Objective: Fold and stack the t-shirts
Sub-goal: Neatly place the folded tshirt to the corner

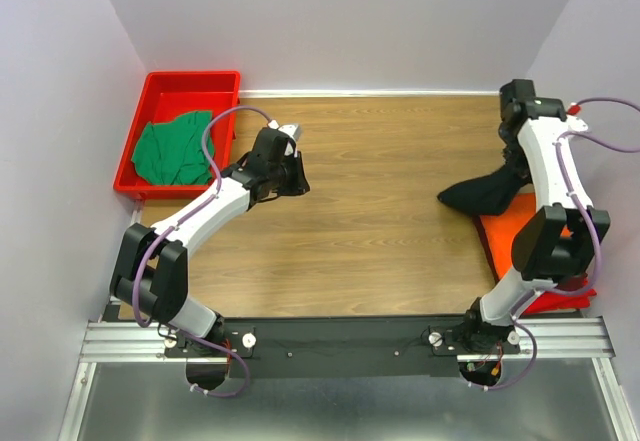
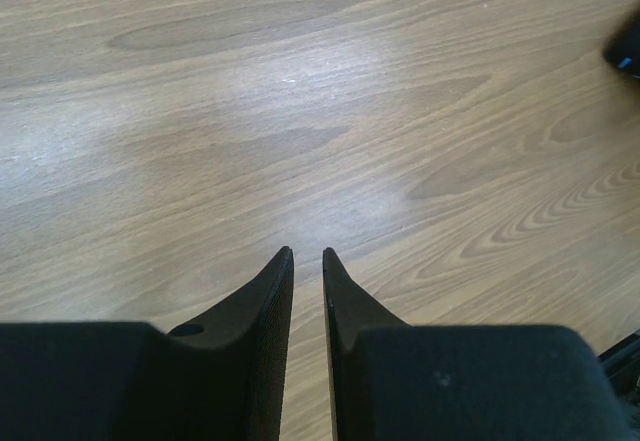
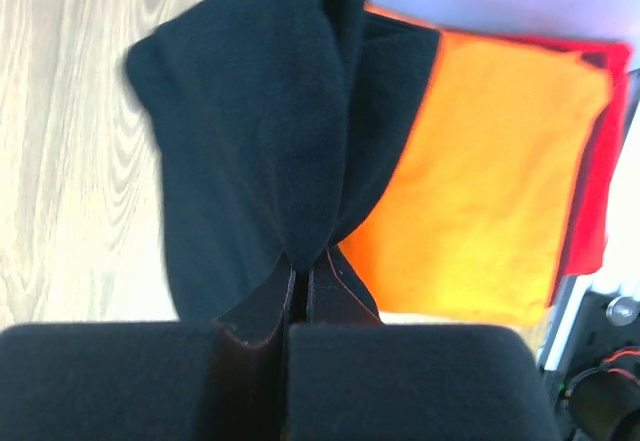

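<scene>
My right gripper [image 1: 515,169] is shut on the black t-shirt [image 1: 480,193] and holds it bunched and hanging above the table's right side. In the right wrist view the black t-shirt [image 3: 270,141] drapes from my right gripper [image 3: 308,261], partly over the folded orange t-shirt [image 3: 490,181]. The orange t-shirt [image 1: 508,233] lies flat at the right edge. The green t-shirt [image 1: 175,148] lies crumpled in the red tray [image 1: 190,83] at the back left. My left gripper [image 1: 290,176] hovers over bare wood, and in the left wrist view the gripper [image 2: 307,253] is empty, its jaws a narrow slit apart.
A red layer [image 1: 565,299] shows under the orange t-shirt, near the right arm's base. Purple walls close in the back and both sides. A dark rail [image 1: 340,336] runs along the near edge.
</scene>
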